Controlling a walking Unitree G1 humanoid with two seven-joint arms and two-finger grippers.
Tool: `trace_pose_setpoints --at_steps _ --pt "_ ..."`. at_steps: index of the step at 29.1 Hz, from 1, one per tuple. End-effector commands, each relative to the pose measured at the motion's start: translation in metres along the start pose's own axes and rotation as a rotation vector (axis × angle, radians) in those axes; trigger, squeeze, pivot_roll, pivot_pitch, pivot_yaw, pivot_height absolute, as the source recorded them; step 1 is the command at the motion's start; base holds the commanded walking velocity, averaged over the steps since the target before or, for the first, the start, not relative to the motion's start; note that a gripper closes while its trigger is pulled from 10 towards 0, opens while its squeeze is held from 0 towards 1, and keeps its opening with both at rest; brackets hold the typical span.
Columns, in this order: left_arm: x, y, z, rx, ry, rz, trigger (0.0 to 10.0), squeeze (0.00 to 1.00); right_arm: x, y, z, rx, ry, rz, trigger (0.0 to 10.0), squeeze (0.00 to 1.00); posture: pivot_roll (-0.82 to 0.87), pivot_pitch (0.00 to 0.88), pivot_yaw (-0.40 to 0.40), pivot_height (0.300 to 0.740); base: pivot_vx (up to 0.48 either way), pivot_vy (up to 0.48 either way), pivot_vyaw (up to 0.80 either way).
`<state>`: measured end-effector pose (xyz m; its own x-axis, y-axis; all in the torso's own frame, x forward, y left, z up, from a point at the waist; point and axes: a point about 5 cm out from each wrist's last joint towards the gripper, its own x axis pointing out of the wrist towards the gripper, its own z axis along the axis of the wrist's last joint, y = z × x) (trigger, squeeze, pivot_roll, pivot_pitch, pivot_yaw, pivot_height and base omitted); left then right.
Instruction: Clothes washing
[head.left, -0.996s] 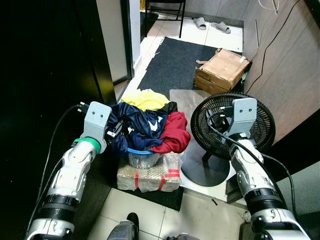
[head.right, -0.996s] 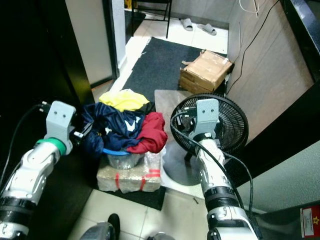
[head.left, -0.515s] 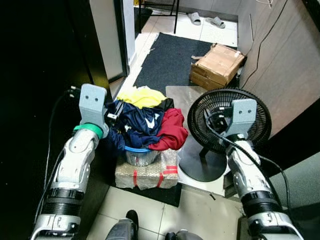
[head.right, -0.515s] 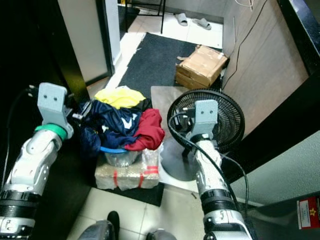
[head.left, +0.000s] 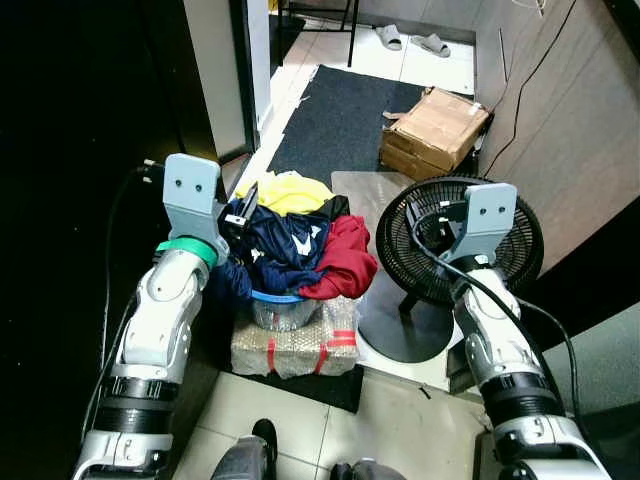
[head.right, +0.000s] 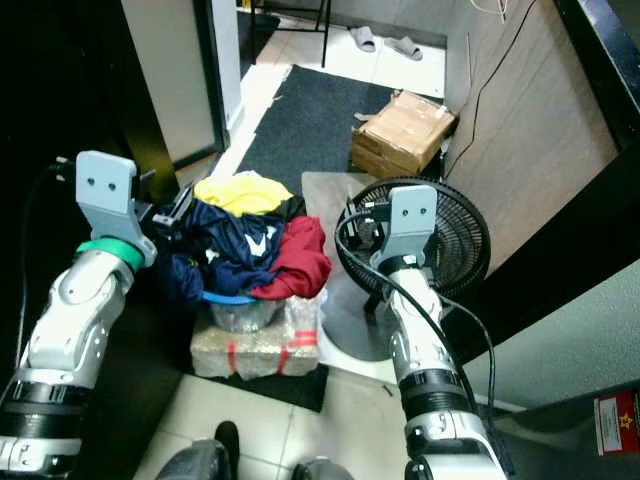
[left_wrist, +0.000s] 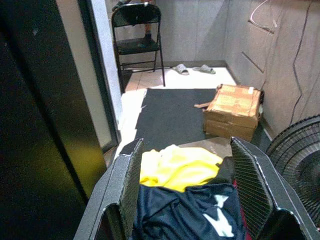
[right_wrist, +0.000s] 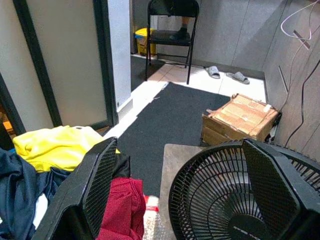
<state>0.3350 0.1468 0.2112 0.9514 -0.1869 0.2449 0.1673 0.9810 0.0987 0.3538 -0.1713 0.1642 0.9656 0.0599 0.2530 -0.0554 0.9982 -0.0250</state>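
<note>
A heap of clothes fills a blue-rimmed basin (head.left: 272, 298): a yellow garment (head.left: 291, 192) at the back, a navy jersey (head.left: 285, 238) in the middle, a red garment (head.left: 346, 258) on the right. My left gripper (head.left: 240, 206) hovers at the heap's left edge, open, with nothing between its fingers (left_wrist: 131, 172); the wrist view looks over the yellow and navy cloth. My right gripper (head.left: 430, 226) is raised in front of the black floor fan (head.left: 523, 248), right of the red garment, open and empty.
The basin stands on a bubble-wrapped box (head.left: 290, 350). A cardboard box (head.left: 436, 124) lies beyond the fan beside a dark mat (head.left: 345, 110). A folding chair (left_wrist: 137, 27) and slippers (head.left: 412, 41) are further off. A dark door panel borders the left.
The camera tilted a little over the last second. My left gripper has risen slightly and swung toward the top of the heap. The right gripper stays in front of the fan.
</note>
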Motion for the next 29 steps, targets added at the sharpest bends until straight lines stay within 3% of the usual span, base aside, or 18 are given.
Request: trace_pose_setpoints --at_steps 1,8,29 --pt "-0.002 -0.007 0.000 -0.010 0.009 -0.021 10.0 0.00 -0.005 -0.003 -0.004 0.007 0.014 -0.010 10.0 0.00 0.00 0.089 0.011 0.710 0.000 0.000 0.00" --pt "-0.005 -0.019 0.002 -0.028 0.007 -0.037 10.0 0.00 -0.005 0.001 -0.004 0.014 0.011 -0.003 10.0 0.00 0.01 0.097 0.011 0.685 0.000 0.000 0.00" --pt "-0.007 -0.021 0.000 -0.032 0.041 -0.040 10.0 0.00 -0.006 0.003 -0.006 0.018 0.020 -0.001 10.0 0.00 0.01 0.108 0.010 0.620 0.000 0.000 0.00"
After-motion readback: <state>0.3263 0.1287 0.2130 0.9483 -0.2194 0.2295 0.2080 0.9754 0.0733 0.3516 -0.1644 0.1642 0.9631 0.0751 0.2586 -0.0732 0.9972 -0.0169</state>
